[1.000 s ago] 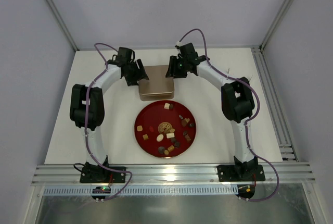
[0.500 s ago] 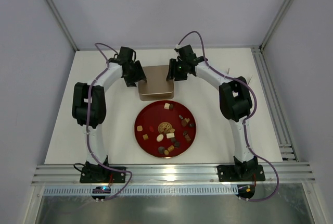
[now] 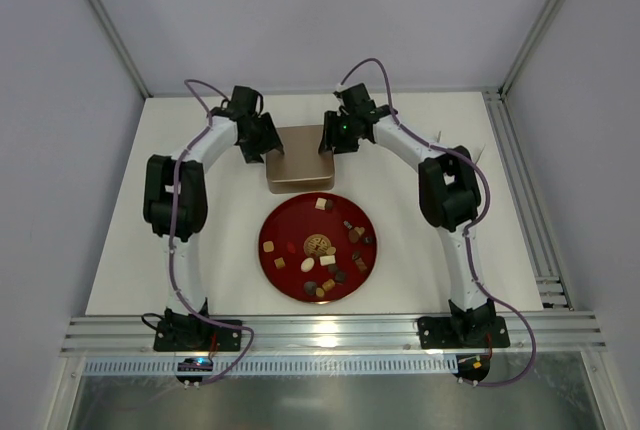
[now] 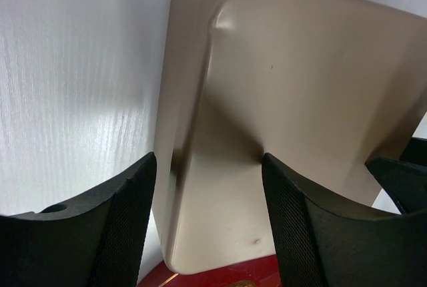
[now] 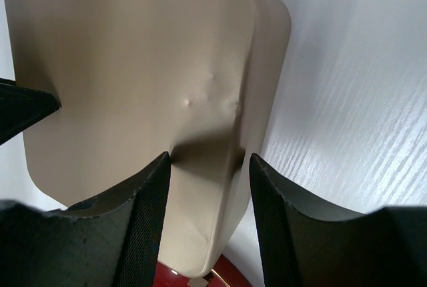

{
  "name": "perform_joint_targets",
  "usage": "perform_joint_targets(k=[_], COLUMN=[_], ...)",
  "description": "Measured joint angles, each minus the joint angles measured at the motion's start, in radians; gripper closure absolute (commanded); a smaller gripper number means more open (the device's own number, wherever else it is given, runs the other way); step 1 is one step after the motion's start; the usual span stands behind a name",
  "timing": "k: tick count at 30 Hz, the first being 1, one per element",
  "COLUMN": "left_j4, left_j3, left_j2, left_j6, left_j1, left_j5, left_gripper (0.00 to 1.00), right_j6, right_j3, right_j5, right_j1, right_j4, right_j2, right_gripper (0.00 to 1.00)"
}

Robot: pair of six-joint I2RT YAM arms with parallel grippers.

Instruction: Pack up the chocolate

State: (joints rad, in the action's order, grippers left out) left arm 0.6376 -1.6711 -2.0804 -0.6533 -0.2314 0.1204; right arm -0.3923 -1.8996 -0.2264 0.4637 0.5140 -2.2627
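My left gripper [image 4: 210, 160]: jaws astride left edge of tan tin [image 3: 300, 158]; whether clamped, cannot tell. My right gripper [image 5: 208, 157]: pinched on tin's right edge. Chocolate [image 3: 357, 234]: assorted pieces, loose on red plate [image 3: 290, 220], just in front of tin, toward arm bases.
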Motion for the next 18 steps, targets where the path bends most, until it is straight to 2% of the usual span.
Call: perform_joint_targets(k=[9, 18], left_j4=[0.019, 0.033], left_j3=[-0.067, -0.082], left_j2=[-0.044, -0.053], left_j6=[0.004, 0.012], left_j1=[0.0, 0.0], left_j5=[0.003, 0.002], left_gripper=[0.36, 0.33], right_j6=[-0.026, -0.096], right_j3=[-0.035, -0.153], right_j5=[-0.047, -0.078], right_j1=[-0.022, -0.059], right_j4=[0.002, -0.018], right_j2=[-0.033, -0.124], right_gripper=[0.41, 0.4])
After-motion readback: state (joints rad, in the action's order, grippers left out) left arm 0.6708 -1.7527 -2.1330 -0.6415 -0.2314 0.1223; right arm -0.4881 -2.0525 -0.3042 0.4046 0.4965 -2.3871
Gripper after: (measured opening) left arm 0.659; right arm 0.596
